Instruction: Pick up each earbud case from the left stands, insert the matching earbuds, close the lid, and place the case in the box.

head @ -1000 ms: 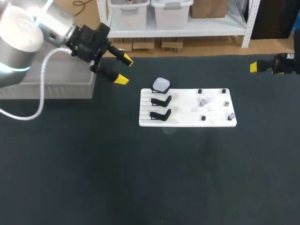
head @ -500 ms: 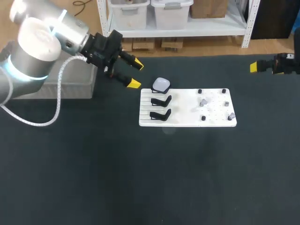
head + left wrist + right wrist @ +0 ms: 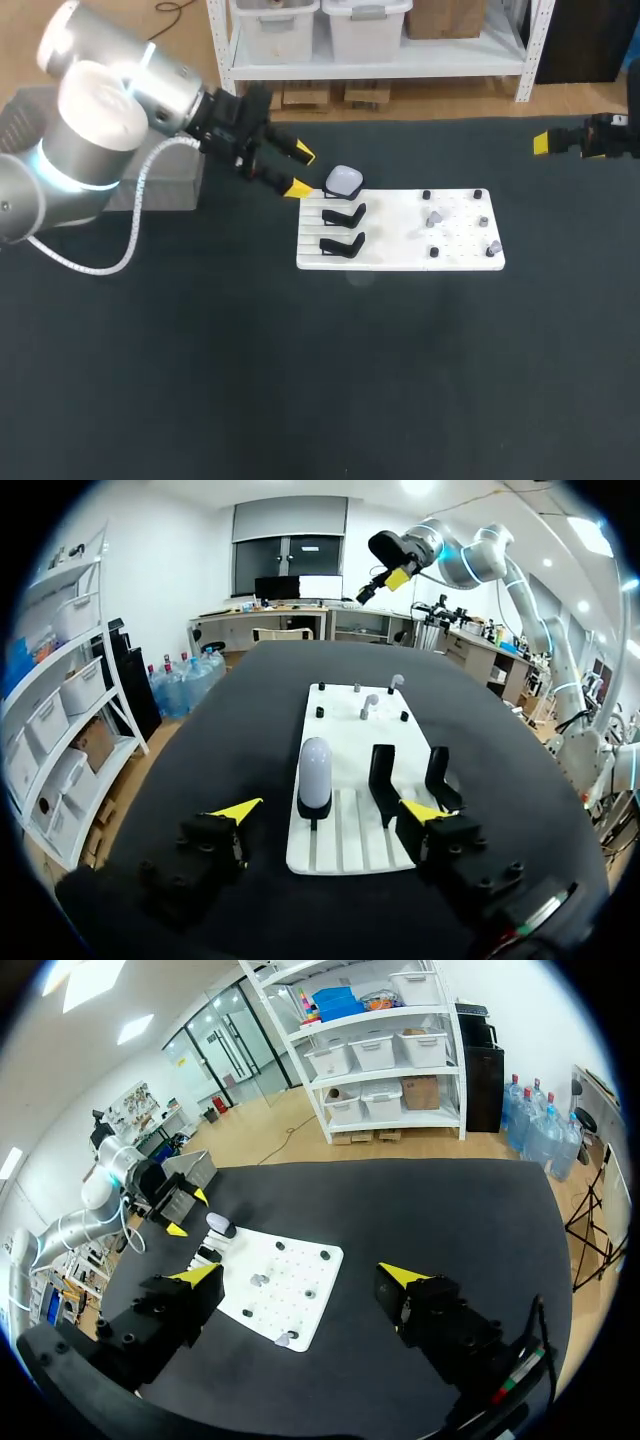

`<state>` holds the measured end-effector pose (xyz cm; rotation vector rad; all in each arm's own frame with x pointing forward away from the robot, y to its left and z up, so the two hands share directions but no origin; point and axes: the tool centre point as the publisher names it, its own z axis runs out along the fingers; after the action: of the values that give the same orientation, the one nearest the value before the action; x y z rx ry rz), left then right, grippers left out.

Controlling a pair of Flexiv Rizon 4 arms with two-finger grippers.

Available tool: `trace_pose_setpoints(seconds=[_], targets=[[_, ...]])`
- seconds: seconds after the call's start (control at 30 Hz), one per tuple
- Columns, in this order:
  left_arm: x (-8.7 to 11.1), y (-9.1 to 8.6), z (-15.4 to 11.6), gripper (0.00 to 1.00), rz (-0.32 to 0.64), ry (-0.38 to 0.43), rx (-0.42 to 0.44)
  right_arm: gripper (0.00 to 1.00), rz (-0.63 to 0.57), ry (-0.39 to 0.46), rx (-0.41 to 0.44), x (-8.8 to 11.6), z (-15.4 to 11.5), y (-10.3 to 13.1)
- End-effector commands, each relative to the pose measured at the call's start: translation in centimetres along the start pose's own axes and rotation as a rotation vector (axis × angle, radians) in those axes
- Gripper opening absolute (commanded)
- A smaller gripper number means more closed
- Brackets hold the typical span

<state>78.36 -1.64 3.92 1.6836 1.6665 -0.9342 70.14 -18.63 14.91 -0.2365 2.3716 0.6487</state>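
The job looks to be on its last case, at the step of fetching it. The left gripper [image 3: 300,170] is spread wide and holds nothing; the case [image 3: 344,181] sits just ahead of it, in line with the gap between its fingers, upright on its stand and with the lid shut. In the left wrist view the case [image 3: 315,773] is not yet touched by either yellow tip. Beside it, to the gripper's right, the two other stands [image 3: 383,780] are bare, so I judge those cases already dealt with, though the inside of the box [image 3: 178,192] behind the left arm is hidden and I cannot confirm it. A few earbuds [image 3: 434,215] stand further ahead on the board [image 3: 400,262], beyond the stands. Left to do: grasp this case, open it, fit its earbuds, close it, box it. The right gripper [image 3: 300,1273] is also wide and empty, well apart from the board.
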Motion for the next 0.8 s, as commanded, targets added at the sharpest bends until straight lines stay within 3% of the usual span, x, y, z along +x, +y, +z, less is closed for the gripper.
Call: trace_pose_setpoints(seconds=[0.03,0.4,0.5,0.57,0.8], targets=[[0.3,0.0,0.8,0.85,0.002,-0.006,-0.011,1.00,0.000,0.000,0.002,0.0,0.0,0.0],[-0.1,0.7,2.0,0.70,0.011,-0.015,-0.021,1.00,0.000,0.000,0.002,0.0,0.0,0.0],[-0.3,0.6,2.4,0.68,0.020,-0.024,-0.012,1.00,0.000,0.000,0.002,0.0,0.0,0.0],[-0.4,0.6,2.7,0.73,0.025,-0.024,-0.007,1.00,0.000,0.000,0.002,0.0,0.0,0.0],[-0.4,0.6,3.5,0.67,0.019,-0.024,-0.023,1.00,0.000,0.000,0.002,0.0,0.0,0.0]])
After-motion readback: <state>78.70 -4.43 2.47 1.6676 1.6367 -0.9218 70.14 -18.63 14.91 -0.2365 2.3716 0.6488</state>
